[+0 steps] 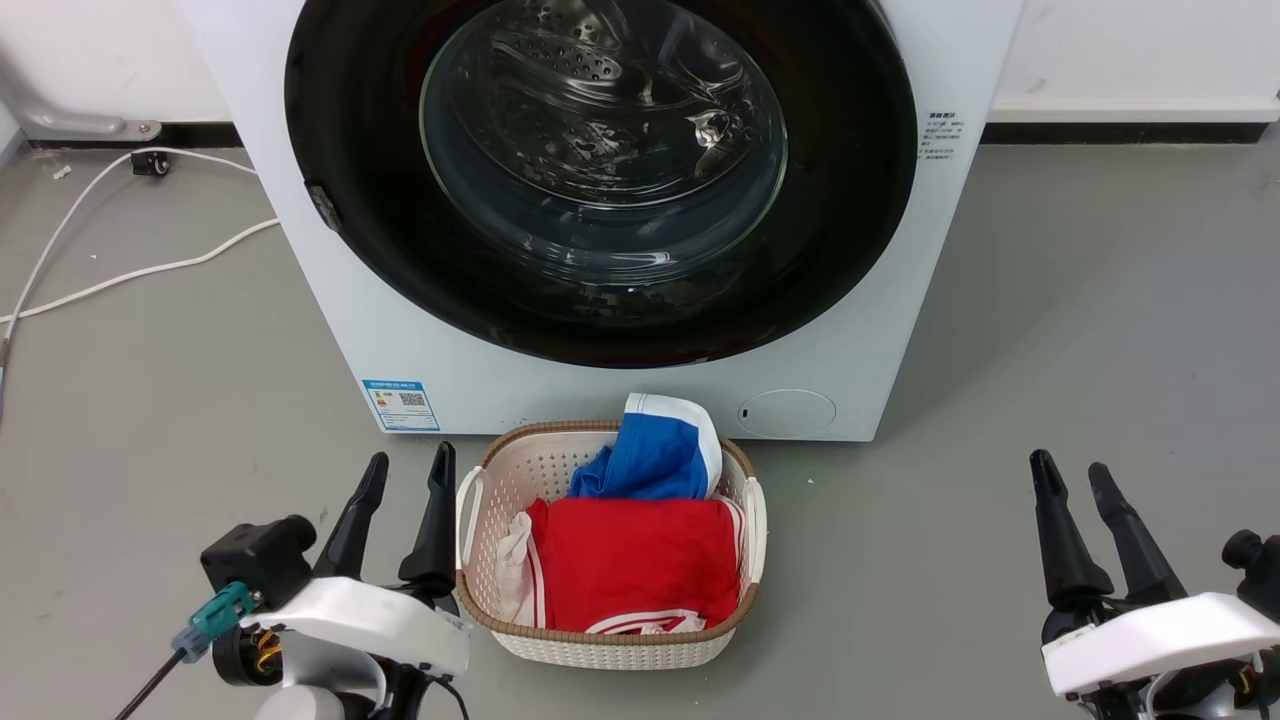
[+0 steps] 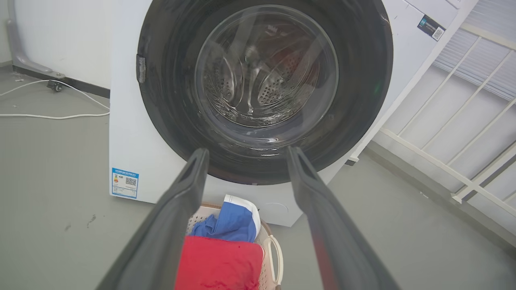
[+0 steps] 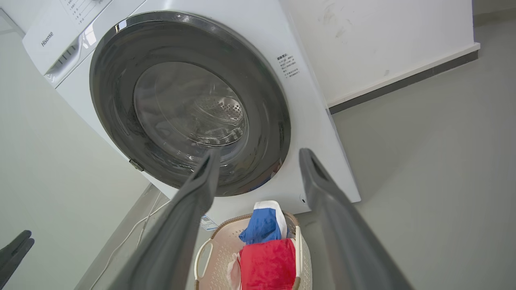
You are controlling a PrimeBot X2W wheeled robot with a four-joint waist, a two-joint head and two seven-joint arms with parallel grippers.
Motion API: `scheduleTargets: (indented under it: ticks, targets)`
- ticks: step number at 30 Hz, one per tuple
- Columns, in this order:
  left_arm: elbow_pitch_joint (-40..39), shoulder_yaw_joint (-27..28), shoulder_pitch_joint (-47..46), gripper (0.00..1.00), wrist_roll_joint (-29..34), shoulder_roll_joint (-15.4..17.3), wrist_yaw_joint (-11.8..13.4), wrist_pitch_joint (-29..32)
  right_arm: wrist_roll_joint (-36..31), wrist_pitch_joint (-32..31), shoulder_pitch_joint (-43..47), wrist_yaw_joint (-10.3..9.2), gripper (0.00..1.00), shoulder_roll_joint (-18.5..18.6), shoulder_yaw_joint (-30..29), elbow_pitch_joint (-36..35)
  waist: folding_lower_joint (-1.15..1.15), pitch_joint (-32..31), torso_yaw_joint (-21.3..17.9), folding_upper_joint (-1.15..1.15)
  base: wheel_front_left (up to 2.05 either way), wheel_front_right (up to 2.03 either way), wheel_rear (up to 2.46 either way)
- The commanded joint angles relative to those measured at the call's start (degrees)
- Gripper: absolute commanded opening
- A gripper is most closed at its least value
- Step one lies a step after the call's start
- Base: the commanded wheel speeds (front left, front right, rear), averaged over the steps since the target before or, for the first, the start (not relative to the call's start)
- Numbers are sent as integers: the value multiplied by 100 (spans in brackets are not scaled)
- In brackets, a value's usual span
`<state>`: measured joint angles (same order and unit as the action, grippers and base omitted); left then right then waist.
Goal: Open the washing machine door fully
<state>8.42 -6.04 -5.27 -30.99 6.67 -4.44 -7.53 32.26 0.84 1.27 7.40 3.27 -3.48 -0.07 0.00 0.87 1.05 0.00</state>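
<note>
Glossy black and round, the washing machine door (image 1: 600,170) sits shut, flush against the front of the white washing machine (image 1: 400,340), taking up nearly its whole width. Our head view cuts off the door's top edge and the machine's upper part. Through the bulging glass window we make out the perforated steel drum (image 1: 590,70), though reflections blur what lies inside it. A grey fitting (image 1: 322,205) on the door's left rim is too small for us to identify. Low on the front we see a blue label (image 1: 401,405) and a round filter cover (image 1: 787,412). Just before the machine, on the grey floor (image 1: 1050,300), stands a white laundry basket (image 1: 480,540) with a brown rim. It holds a folded red garment (image 1: 630,565) with white trim, a blue garment (image 1: 655,460) bunched behind it and rising over the rim, and a pale cloth (image 1: 512,555) tucked at the left side. Our left end effector (image 1: 411,457) hovers near the basket's left side, fingers spread wide, gripping nothing. Our right end effector (image 1: 1068,465) hangs well apart at the right, likewise spread and empty. White cables (image 1: 120,275) trail across the floor at the left.
</note>
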Motion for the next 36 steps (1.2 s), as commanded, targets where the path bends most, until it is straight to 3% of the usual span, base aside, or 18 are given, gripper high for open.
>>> scheduleTargets:
  ticks: [1, 18, 36]
  targets:
    - [-36, -52, -132, 100, 211, 81, 50, -63, -223, -26, 3, 8, 100, -10, -14, -96, 0, -1, 1, 0, 0, 0, 0]
    - [70, -440, -146, 100, 1179, 330, 281, -304, -1244, -73, 158, 10, 100, -27, -45, -298, 0, -10, -13, 0, 0, 0, 0]
    - [167, -508, -94, 100, 1653, 258, 242, -509, -1912, -34, 295, 13, 100, -35, -55, -532, 0, -51, 16, 0, 0, 0, 0]
